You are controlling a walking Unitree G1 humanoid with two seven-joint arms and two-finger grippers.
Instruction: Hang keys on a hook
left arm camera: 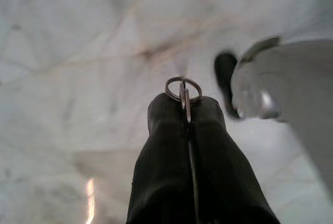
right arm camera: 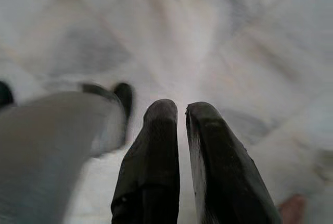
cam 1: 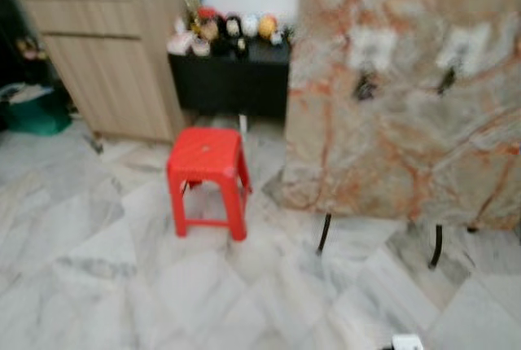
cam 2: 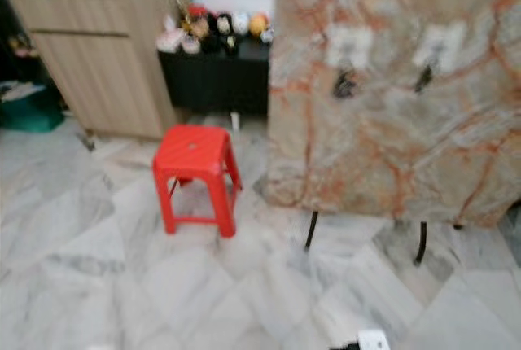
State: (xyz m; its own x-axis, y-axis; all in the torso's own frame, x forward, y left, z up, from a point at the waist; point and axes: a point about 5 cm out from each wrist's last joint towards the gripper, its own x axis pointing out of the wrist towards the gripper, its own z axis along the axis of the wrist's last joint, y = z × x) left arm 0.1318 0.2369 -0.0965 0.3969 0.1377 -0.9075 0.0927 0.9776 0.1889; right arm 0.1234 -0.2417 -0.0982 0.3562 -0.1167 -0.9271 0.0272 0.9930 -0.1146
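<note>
Soft, even daylight is filling the room, and both eye views are smearing with motion blur. The floor point(cam 1: 106, 269) is showing a small orange glint in the left wrist view. The wrist views are blurring beyond the dark fingers point(left arm camera: 166, 156).

The left tool point(left arm camera: 186, 104) points down, fingers pressed together on a key ring point(left arm camera: 183, 89). The right tool point(right arm camera: 181, 110) hangs beside it, fingers slightly parted.

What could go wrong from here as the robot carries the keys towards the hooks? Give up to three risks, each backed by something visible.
1. The left gripper pinches the key ring only at its fingertips; walking could shake it loose.
2. The red stool stands on the floor near the marble board; the robot might clip it.
3. The dark hooks look small and blurred, so aiming could fail.
</note>
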